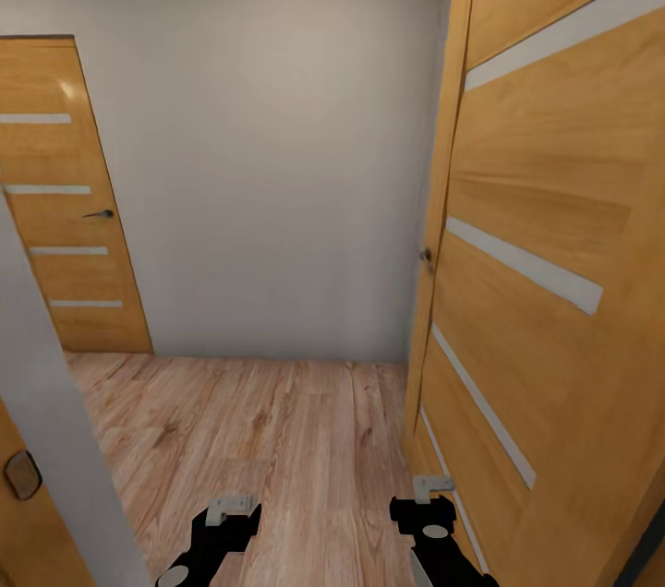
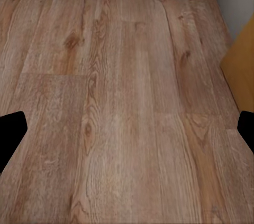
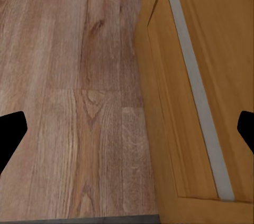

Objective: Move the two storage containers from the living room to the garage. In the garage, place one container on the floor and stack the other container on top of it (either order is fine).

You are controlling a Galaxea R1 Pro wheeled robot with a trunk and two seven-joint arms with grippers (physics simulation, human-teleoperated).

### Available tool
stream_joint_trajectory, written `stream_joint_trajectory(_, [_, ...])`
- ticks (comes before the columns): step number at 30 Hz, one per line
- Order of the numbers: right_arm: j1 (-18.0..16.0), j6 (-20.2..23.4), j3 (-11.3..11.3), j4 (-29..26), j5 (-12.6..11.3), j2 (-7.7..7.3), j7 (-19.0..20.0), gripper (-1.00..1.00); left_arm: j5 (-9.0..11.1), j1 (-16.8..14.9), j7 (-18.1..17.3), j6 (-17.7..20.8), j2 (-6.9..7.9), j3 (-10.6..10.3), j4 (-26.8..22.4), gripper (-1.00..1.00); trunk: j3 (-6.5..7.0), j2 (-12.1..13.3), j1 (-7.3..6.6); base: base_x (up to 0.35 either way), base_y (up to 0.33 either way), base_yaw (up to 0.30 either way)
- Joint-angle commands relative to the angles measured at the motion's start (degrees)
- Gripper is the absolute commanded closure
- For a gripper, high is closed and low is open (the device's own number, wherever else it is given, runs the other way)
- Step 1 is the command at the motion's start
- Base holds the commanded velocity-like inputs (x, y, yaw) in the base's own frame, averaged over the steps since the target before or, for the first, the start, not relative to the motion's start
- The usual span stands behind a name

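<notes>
A small hallway with light wood-plank floor (image 1: 268,439) and plain white wall (image 1: 277,153). An open wooden panel door with pale stripes (image 1: 545,245) stands beside the right hand (image 1: 432,499); the left hand (image 1: 231,513) hangs over bare planks. Both hands are spread open and empty, their fingertips cut off at the wrist views' edges. A second, closed wooden door (image 1: 65,199) stands left of the wall, partly hidden.

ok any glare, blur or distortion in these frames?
Head view: wide-angle stretch makes the open door at right loom; a small glare spot on the far door; soft, even light. Left wrist view: plank floor slightly soft, no hard shadows. Right wrist view: door edge softly rendered.
</notes>
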Motion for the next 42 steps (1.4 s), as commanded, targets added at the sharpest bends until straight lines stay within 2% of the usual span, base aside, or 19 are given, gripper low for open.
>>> stream_joint_trajectory(1, [0.0,0.6,0.3,-0.1,0.4,-0.02,-0.4,-1.0,0.6,-0.1,0.3,-0.2,0.09,-0.4,0.0,-1.0,-0.07,0.0,0.04,0.327,0.0,0.0])
stream_joint_trajectory(42, [0.0,0.6,0.3,-0.1,0.4,-0.03,-0.4,-1.0,0.6,-0.1,0.4,-0.6,0.07,-0.4,0.0,-1.0,-0.07,0.0,0.04,0.327,0.0,0.0])
